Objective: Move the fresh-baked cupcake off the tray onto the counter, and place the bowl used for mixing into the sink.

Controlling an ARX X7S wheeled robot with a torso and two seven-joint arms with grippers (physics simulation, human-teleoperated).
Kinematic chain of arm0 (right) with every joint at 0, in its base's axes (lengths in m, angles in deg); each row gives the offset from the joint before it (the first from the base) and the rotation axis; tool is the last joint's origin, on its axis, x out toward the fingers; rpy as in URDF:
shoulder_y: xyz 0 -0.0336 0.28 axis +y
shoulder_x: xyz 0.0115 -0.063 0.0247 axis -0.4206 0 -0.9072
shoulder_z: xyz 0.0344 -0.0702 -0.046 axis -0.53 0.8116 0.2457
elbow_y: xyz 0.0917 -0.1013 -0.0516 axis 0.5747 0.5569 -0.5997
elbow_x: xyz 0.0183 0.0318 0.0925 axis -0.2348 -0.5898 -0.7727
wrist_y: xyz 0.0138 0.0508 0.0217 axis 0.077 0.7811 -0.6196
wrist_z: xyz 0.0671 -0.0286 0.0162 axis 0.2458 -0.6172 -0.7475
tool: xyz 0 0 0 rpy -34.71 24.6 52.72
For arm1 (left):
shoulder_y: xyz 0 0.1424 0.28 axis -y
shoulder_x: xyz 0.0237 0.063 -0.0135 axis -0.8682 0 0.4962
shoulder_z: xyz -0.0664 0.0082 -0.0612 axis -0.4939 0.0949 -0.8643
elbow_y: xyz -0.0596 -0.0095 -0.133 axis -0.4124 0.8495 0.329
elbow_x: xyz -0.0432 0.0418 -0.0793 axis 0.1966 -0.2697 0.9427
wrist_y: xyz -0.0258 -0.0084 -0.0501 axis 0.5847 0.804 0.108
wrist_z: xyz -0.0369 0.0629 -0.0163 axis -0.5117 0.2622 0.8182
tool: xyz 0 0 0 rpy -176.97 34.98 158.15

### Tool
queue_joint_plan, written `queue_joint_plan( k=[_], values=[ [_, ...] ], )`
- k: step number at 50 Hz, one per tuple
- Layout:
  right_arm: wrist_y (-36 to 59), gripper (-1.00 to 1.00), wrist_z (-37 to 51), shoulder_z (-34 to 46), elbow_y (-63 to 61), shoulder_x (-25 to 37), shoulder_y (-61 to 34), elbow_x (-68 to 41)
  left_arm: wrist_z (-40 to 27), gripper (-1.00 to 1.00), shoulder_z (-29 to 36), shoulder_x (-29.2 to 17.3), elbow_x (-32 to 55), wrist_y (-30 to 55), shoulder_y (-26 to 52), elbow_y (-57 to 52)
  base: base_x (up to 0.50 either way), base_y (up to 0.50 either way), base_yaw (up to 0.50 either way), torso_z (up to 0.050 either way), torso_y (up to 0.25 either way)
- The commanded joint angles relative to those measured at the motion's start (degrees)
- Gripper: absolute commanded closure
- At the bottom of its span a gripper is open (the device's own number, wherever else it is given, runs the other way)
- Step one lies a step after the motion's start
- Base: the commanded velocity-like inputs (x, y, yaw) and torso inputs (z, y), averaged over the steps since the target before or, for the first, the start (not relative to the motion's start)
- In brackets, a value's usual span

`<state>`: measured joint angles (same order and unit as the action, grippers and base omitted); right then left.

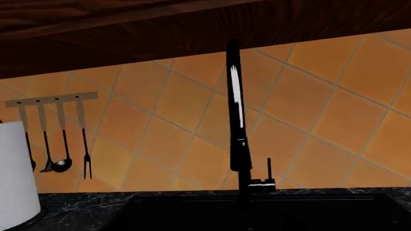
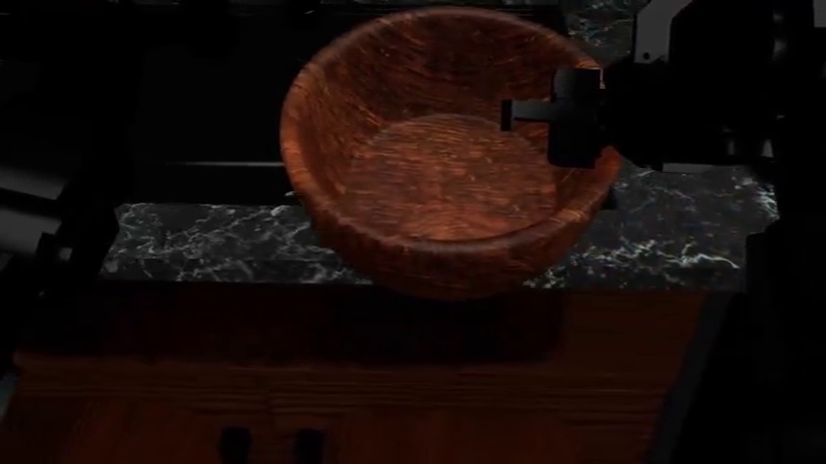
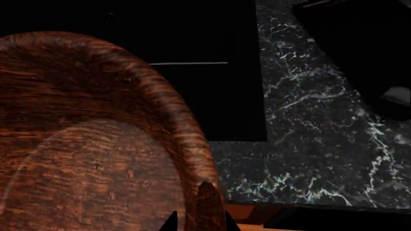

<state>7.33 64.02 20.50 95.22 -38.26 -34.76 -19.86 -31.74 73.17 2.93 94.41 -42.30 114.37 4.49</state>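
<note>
The big reddish-brown wooden bowl [image 2: 439, 174] hangs tilted above the counter's front strip [image 2: 220, 246], beside the black sink [image 2: 193, 116]. My right gripper [image 2: 568, 116] is shut on the bowl's right rim. In the right wrist view its two dark fingertips [image 3: 199, 221] pinch the thick rim of the bowl [image 3: 83, 144]. The flat black tray [image 3: 359, 43] lies on the marble counter [image 3: 308, 125]. A pale small shape [image 3: 397, 95] sits on it, too dim to name as the cupcake. My left gripper does not show.
The left wrist view faces the tall black faucet [image 1: 236, 120] over the sink basin [image 1: 257, 214]. A white paper roll [image 1: 16, 178] stands at one side, and a rack of hanging utensils [image 1: 55, 134] is on the orange tiled wall. A wooden cabinet front [image 2: 387, 387] is below the counter.
</note>
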Motion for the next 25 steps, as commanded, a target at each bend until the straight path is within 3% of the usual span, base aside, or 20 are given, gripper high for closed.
queue_joint_plan(
  k=[1,15,25],
  values=[
    [-1.22,1.0,-0.82,-0.9,0.15,0.06,-0.38,-0.01,-0.27,-1.0,-1.54,0.36,-4.01,-1.22,-0.68,0.33,0.18,0.5,0.0,0.0,0.0],
    [-1.49,1.0,-1.11,-0.68,0.47,-0.09,-0.16,0.19,-0.11,-1.0,-2.18,0.22,-4.42,-0.91,-0.77,-0.11,0.21,0.5,0.0,0.0,0.0],
    [0.3,1.0,4.06,-3.75,-4.08,2.5,1.63,-2.14,-0.38,-1.0,-2.44,0.19,-4.82,-0.89,-0.82,-0.23,0.22,0.5,0.0,0.001,0.0]
  ],
)
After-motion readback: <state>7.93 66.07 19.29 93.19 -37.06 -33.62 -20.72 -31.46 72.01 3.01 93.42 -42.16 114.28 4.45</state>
